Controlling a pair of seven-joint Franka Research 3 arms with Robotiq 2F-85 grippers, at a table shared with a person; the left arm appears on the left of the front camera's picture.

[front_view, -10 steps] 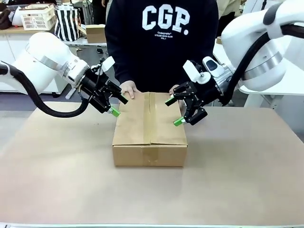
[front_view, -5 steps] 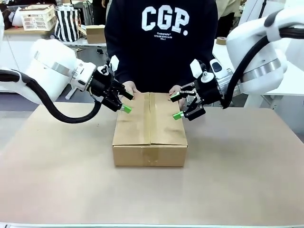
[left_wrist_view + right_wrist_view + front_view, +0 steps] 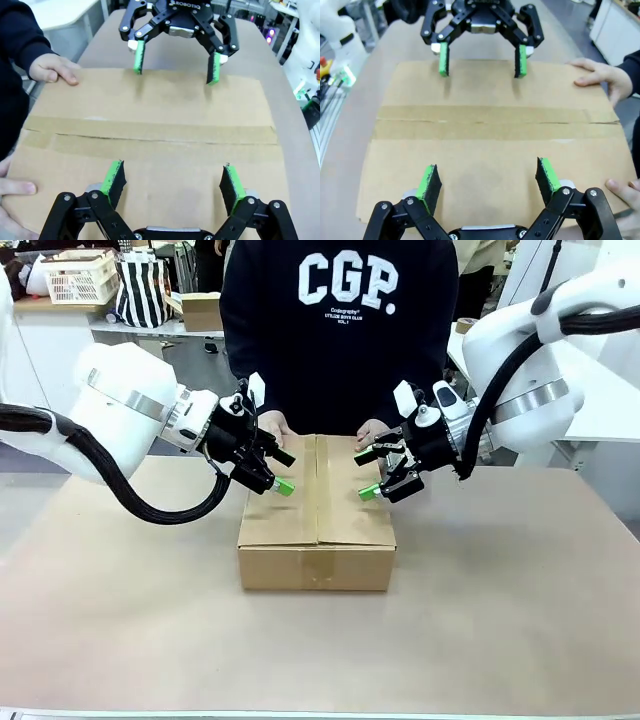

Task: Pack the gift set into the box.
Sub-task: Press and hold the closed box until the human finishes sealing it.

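The box [image 3: 316, 502] is a plain brown carton in the middle of the table, its flaps closed and brown tape [image 3: 150, 131] running along the centre seam. My left gripper [image 3: 283, 472] hovers open just above the left flap [image 3: 165, 195], empty. Facing it, my right gripper [image 3: 365, 472] stands open over the right flap [image 3: 485, 165], also empty. Each wrist view shows its own gripper low down, left [image 3: 172, 181] and right [image 3: 487, 179], with the opposite one beyond, right [image 3: 176, 61] and left [image 3: 482, 60]. The gift set is out of view.
A person in a dark sweatshirt stands at the far side, with one hand [image 3: 272, 426] and the other hand [image 3: 372, 430] resting on the box's far edge. The table [image 3: 520, 580] is covered in brown paper. A small cardboard box [image 3: 202, 310] and a basket [image 3: 78, 275] stand far behind.
Both grippers have moved inward from the box's sides to above its top flaps, turning to face each other. Both stay open. The box and the person's hands have not moved.
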